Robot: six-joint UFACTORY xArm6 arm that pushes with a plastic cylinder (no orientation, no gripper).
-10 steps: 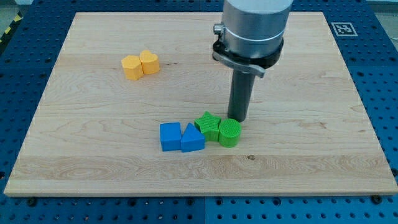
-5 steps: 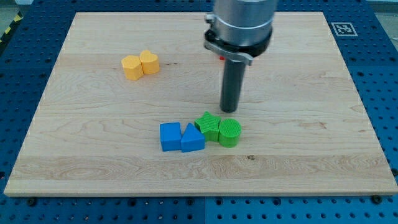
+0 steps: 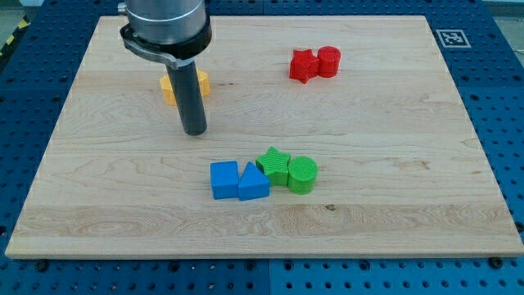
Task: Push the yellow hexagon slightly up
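The yellow hexagon (image 3: 167,88) sits at the board's upper left, mostly hidden behind my rod. A yellow heart-shaped block (image 3: 204,82) touches it on the right, also partly hidden. My tip (image 3: 194,132) rests on the board just below these two yellow blocks, a short way from them toward the view's bottom.
A red star (image 3: 303,65) and a red cylinder (image 3: 329,61) stand together at the upper right. A blue cube (image 3: 223,180), a blue triangle (image 3: 253,183), a green star (image 3: 274,165) and a green cylinder (image 3: 302,174) form a row at lower centre. The wooden board (image 3: 409,164) lies on a blue perforated table.
My rod has swept from above the green blocks to the view's left and slightly up, ending below the yellow blocks. The red blocks are now uncovered. No block has moved.
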